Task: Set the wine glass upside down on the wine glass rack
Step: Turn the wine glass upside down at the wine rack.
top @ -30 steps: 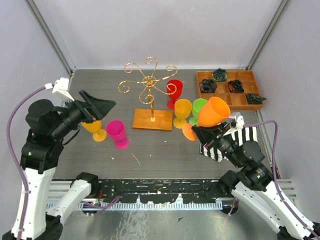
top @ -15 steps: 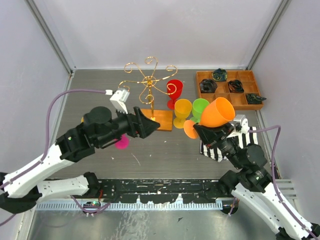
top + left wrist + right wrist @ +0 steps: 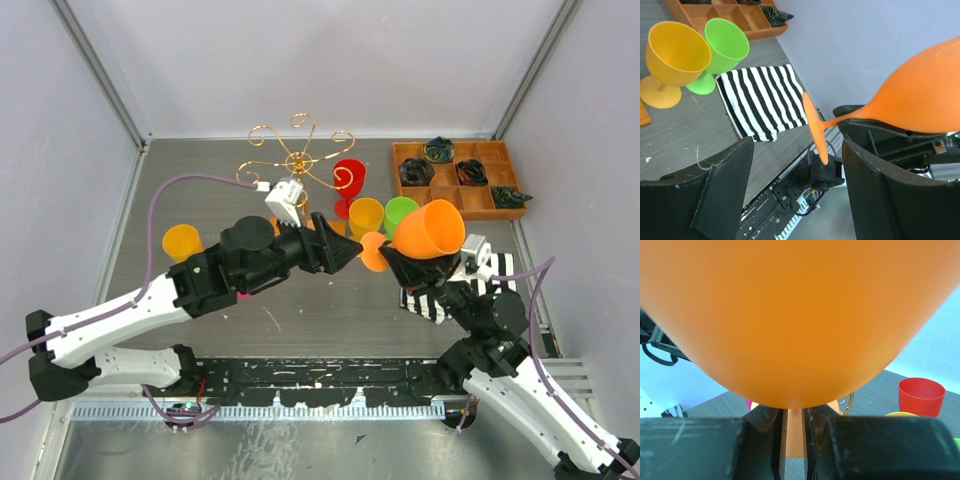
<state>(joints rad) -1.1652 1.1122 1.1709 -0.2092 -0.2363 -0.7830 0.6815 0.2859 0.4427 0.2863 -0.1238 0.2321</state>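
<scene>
My right gripper [image 3: 397, 264] is shut on the stem of an orange wine glass [image 3: 430, 228], which hangs tilted in the air with its bowl up and to the right. In the right wrist view the bowl [image 3: 795, 315] fills the picture and the stem [image 3: 794, 435] sits pinched between the fingers. My left gripper [image 3: 348, 254] is open right by the glass's foot [image 3: 372, 252]. In the left wrist view the foot [image 3: 815, 127] stands edge-on between and just beyond the spread fingers [image 3: 725, 185]. The gold wire wine glass rack [image 3: 297, 160] stands behind, its wooden base mostly hidden by the left arm.
Red [image 3: 349, 180], yellow [image 3: 365, 222] and green [image 3: 400, 212] glasses stand right of the rack. A yellow-orange glass [image 3: 182, 243] stands at the left. A striped cloth [image 3: 455, 290] lies under the right arm. A compartmented wooden tray [image 3: 460, 180] sits at the back right.
The left arm has swung from the left side across the table to the orange glass's foot. The right gripper has kept its hold and shifted the glass slightly.
</scene>
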